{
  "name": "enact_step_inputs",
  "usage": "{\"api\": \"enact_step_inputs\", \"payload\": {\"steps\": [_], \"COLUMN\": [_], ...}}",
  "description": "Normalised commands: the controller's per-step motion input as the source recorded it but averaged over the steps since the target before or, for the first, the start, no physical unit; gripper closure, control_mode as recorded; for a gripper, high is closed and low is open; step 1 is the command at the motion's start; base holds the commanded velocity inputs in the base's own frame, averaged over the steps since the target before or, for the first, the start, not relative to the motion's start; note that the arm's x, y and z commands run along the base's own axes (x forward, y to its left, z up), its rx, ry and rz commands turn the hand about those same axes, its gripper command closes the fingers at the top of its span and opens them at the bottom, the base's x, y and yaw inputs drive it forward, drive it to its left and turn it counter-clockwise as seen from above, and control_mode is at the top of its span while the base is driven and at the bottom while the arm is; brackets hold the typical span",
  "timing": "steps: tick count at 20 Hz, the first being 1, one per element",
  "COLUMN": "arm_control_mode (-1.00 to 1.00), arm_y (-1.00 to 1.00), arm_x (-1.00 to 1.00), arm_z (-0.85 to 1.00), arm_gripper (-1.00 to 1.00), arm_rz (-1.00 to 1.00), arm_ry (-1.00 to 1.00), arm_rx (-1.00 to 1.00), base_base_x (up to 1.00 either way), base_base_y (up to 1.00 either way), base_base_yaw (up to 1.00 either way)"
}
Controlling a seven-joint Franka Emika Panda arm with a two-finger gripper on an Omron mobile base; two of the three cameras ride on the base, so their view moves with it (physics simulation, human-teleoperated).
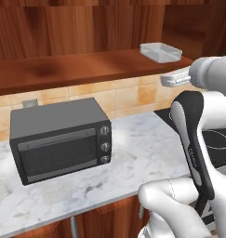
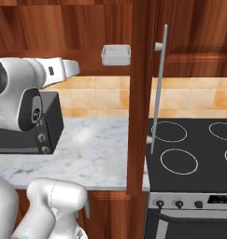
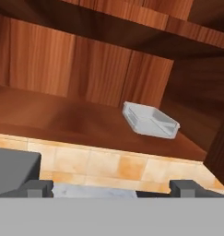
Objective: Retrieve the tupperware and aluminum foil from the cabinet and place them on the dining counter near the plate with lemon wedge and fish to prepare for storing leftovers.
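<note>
While the jaws stand released, the tupperware sits on the cabinet shelf above the toaster oven.

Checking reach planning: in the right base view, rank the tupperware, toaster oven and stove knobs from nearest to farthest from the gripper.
1. tupperware: on the cabinet shelf, just ahead of the gripper.
2. toaster oven: on the worktop below the gripper.
3. stove knobs: low on the stove front, far right.
</note>
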Motion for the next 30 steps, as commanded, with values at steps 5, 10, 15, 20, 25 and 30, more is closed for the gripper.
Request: {"api": "enact_step_inputs", "payload": {"steps": [5, 10, 15, 20, 25, 30], "arm_control_mode": [-1.0, -1.0, -1.0, -1.0, -1.0, -1.0], "arm_y": [-0.12, -0.2, -0.12, -0.13, -0.15, -0.06], "arm_x": [0.27, 0.46, 0.52, 0.65, 0.74, 0.77], "arm_z": [0.2, 0.17, 0.09, 0.0, 0.0, -0.09], "arm_gripper": [-1.0, -1.0, -1.0, -1.0, -1.0, -1.0], "arm_rz": [-0.03, -0.03, 0.0, 0.0, 0.0, 0.0], "arm_ry": [0.0, 0.0, 0.0, 0.0, 0.04, 0.09], "arm_rx": [0.01, 0.03, 0.07, 0.08, 0.05, 0.02], "base_base_x": [0.0, 0.0, 0.0, 0.0, 0.0, 0.0], "base_base_y": [0.0, 0.0, 0.0, 0.0, 0.0, 0.0], "base_base_yaw": [0.0, 0.0, 0.0, 0.0, 0.0, 0.0]}}
